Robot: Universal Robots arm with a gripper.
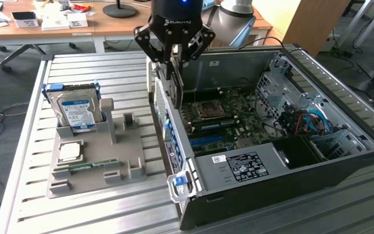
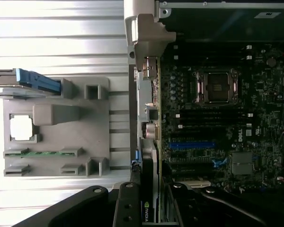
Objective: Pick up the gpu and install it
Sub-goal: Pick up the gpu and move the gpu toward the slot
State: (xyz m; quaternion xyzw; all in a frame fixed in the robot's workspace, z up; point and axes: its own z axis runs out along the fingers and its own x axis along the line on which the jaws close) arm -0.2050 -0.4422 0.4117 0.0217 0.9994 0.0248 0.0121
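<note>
My gripper [image 1: 174,63] hangs over the open computer case's wall on the exterior view's left and is shut on the gpu [image 1: 175,87]. The card hangs edge-down from the fingers, just above the case's rear wall. The wrist view looks along the gpu [image 2: 150,118] edge-on. Its silver bracket [image 2: 144,33] is at the far end, and a green logo label sits close to my gripper [image 2: 149,208]. The card's edge lies along the border between the case wall and the motherboard [image 2: 217,123]. The blue expansion slot [image 2: 191,144] sits beside it on the board.
A grey parts holder [image 1: 119,156] stands on the slatted metal table, on the exterior view's left of the case. It carries a hard drive [image 1: 76,109], a processor chip [image 1: 70,151] and a green memory stick [image 1: 86,165]. The black case [image 1: 291,180] contains drive cages and cables.
</note>
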